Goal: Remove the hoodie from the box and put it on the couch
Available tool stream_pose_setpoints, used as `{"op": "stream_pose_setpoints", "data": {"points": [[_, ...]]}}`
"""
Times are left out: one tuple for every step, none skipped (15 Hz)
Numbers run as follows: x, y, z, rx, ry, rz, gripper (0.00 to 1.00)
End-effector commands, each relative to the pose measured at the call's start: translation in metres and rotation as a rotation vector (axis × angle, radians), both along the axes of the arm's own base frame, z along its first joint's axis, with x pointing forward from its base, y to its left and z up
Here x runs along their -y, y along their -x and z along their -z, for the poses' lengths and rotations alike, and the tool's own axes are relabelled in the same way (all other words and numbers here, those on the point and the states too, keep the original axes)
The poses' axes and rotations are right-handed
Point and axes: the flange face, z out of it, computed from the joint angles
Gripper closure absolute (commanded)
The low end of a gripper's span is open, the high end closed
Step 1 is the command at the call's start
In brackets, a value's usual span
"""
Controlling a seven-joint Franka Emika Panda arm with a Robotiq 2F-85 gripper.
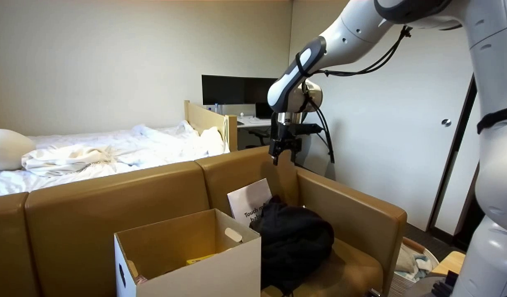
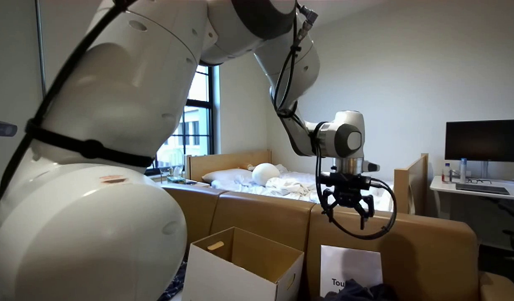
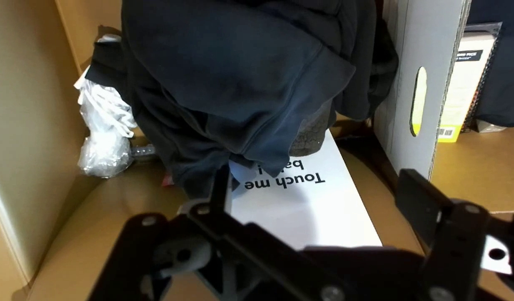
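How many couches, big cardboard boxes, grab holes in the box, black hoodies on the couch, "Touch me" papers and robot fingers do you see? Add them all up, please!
Couch: 1
Big cardboard box: 1
Grab holes in the box: 2
Black hoodie on the couch: 1
"Touch me" paper: 1
Robot fingers: 2
Total: 8

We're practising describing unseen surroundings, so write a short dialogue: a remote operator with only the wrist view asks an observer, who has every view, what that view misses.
Operator: What stands behind the brown, boxy, leather-like couch?
Observer: A wooden-framed bed with rumpled white sheets.
Operator: I see one oval hand hole in the tan cardboard box with whitish outer faces; any other?
Observer: Yes, both exterior views show a second one at the opposite end.
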Motion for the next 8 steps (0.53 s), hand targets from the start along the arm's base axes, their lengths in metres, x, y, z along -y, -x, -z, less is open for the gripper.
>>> {"op": "stream_pose_setpoints", "data": {"points": [[0.0011,-0.0102,0.0169,-0.015,-0.033,0.052,0.00],[-0.0002,-0.0110,0.0198,-0.017,-0.033,0.053,0.00],[-0.0025,-0.0107,0.0224,-0.028,-0.038,0.045,0.00],[-0.0029,-0.0086,0.0222,-0.026,-0.008,0.016,0.00],[-0.0040,-0.0093,0.0245,-0.028,-0.008,0.014,0.00],[-0.0049,-0.0094,0.0254,-0.030,-0.009,0.012,0.00],[-0.0054,-0.0095,0.0252,-0.029,-0.009,0.011,0.00],[-0.0054,-0.0095,0.0252,-0.029,-0.009,0.011,0.00]]}}
